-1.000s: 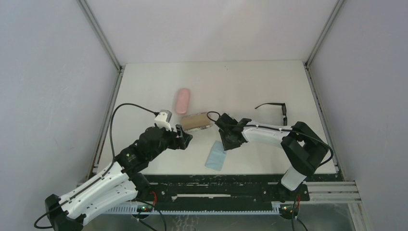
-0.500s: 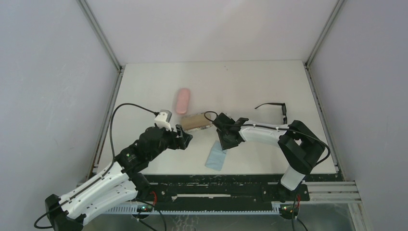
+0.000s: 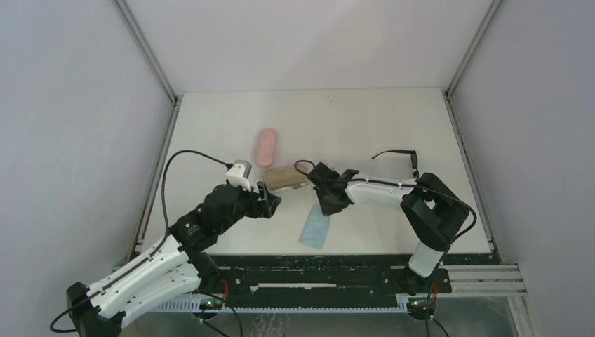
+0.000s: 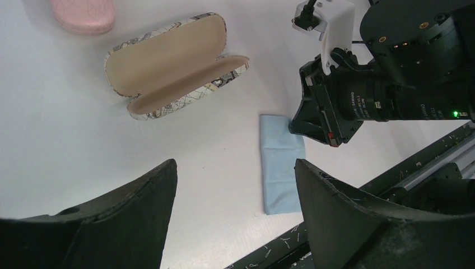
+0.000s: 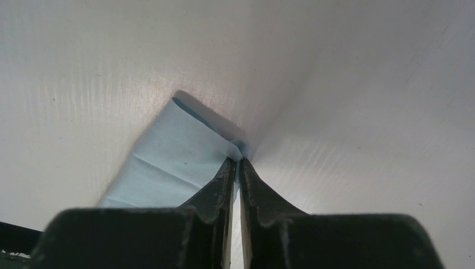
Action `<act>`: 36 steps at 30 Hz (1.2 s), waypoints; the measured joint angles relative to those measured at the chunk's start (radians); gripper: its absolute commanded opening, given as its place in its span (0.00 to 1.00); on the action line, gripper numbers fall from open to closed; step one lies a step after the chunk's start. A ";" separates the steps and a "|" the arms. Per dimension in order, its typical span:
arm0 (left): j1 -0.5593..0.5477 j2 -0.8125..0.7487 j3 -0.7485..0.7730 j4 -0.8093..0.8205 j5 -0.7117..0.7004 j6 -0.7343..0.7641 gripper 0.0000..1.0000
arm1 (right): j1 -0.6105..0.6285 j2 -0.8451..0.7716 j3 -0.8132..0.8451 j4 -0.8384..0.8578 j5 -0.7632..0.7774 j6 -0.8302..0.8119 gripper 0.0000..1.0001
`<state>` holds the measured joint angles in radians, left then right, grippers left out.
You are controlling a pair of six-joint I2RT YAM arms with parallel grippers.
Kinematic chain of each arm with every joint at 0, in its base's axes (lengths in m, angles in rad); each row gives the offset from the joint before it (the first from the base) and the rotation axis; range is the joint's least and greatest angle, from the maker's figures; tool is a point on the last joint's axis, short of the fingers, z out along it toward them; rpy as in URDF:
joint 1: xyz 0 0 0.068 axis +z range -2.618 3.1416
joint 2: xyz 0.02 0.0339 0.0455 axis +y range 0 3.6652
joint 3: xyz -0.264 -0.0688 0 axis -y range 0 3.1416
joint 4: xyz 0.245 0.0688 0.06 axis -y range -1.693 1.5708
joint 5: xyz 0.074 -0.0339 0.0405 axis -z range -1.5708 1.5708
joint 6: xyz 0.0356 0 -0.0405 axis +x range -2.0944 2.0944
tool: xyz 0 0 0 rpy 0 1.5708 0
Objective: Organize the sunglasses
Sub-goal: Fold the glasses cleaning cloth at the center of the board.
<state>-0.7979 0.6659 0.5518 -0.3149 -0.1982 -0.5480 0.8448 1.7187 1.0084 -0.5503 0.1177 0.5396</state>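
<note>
Fingers (image 5: 215, 193) of the right gripper (image 5: 237, 162) are pressing nearly together, leaving only a thin slit, and are pinching the far corner of the blue cloth (image 5: 168, 162), which is curling up at the tips. The rest of the cloth is lying flat on the white table (image 3: 365, 119), close to its near edge. Fingers (image 4: 140, 207) of the left gripper (image 4: 234, 168) are standing wide apart, holding nothing and hovering above bare table just left of the cloth.

Count: one cloth, two cases, one pair of sunglasses.

Just beyond both grippers, the patterned case (image 4: 173, 64) is lying open with its tan lining facing up; in the top view it is sitting between the two wrists, close to each. The pink case (image 4: 84, 14) is lying closed just beyond the patterned one and apart from it.

The sunglasses (image 3: 413, 160) are resting on the table's right side, level with the cases, well apart from them and near the right arm's elbow. One temple arm is reaching leftward.

Open room is extending across the far half of the table up to the back wall. A narrower strip is running between the sunglasses and the right edge.
</note>
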 measured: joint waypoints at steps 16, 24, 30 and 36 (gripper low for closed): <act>0.000 0.204 0.000 0.138 0.064 -0.002 0.75 | -0.026 -0.135 -0.183 0.206 -0.158 -0.046 0.00; -0.021 0.388 0.000 0.269 0.124 -0.018 0.69 | -0.109 -0.167 -0.257 0.358 -0.298 -0.050 0.00; -0.065 0.499 0.000 0.365 0.154 -0.019 0.64 | -0.172 -0.189 -0.317 0.459 -0.409 -0.037 0.00; -0.084 0.574 0.000 0.428 0.161 -0.037 0.56 | -0.196 -0.194 -0.335 0.532 -0.491 -0.011 0.00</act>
<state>-0.8818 1.2400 0.5518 0.1131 -0.0372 -0.5850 0.6491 1.5249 0.6731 -0.0181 -0.3737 0.5289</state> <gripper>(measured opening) 0.594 0.002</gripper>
